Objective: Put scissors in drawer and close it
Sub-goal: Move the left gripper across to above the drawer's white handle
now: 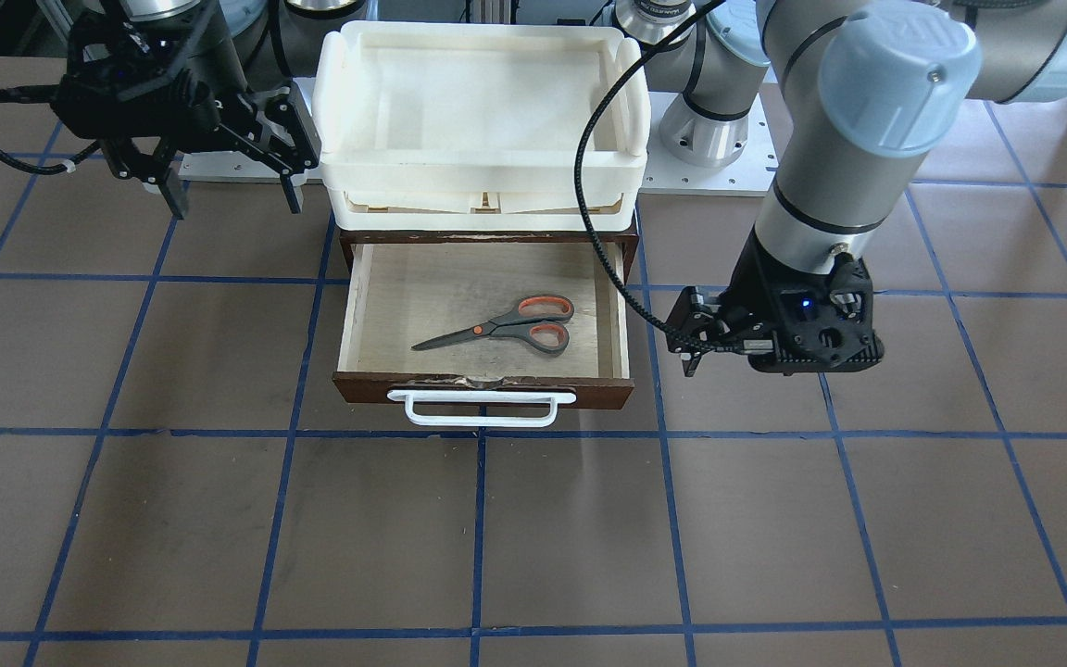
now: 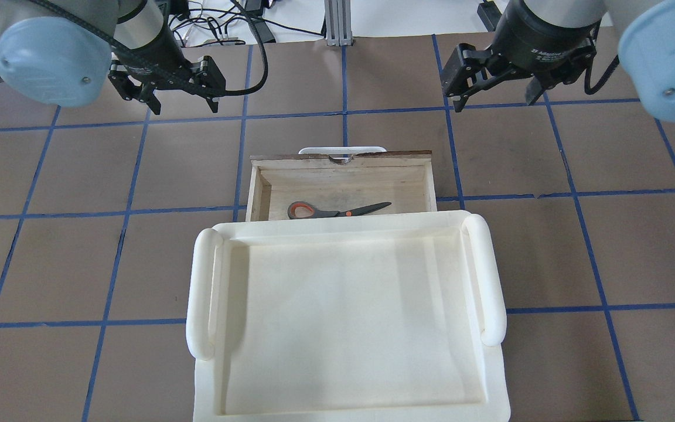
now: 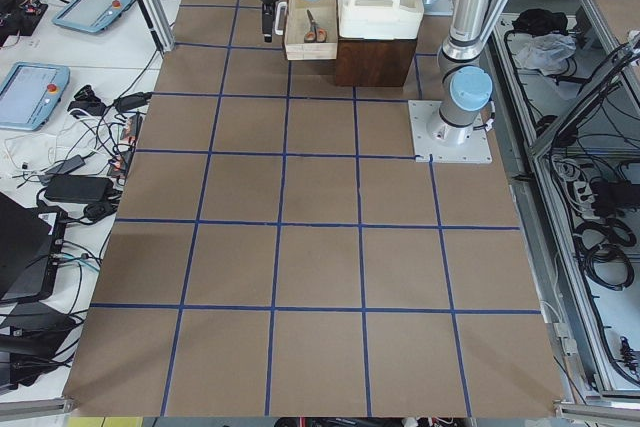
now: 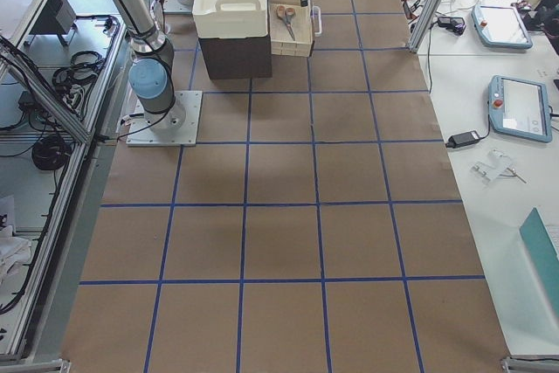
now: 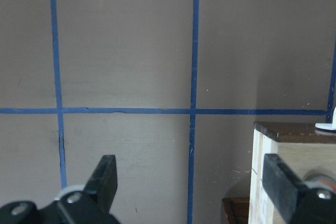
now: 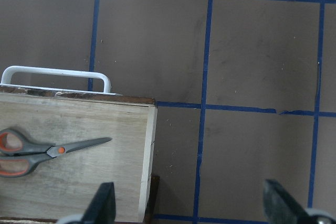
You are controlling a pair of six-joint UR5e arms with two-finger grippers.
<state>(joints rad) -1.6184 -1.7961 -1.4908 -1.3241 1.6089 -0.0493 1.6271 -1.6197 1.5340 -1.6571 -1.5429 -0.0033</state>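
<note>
Gaping wide and empty, the jaws of the left gripper (image 2: 185,106) and the right gripper (image 2: 494,101) are seen above the brown, blue-gridded table (image 2: 79,264), to either side of the open, dark-fronted wooden drawer (image 1: 355,315), in which the small grey-handled, orange-lined scissors (image 1: 501,326) are laid flat.

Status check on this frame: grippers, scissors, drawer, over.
Left gripper open, empty; right gripper open, empty. Small grey-handled, orange-lined scissors lie flat inside the wide wooden drawer, which stands open. Nothing blocks its white bar handle.
</note>
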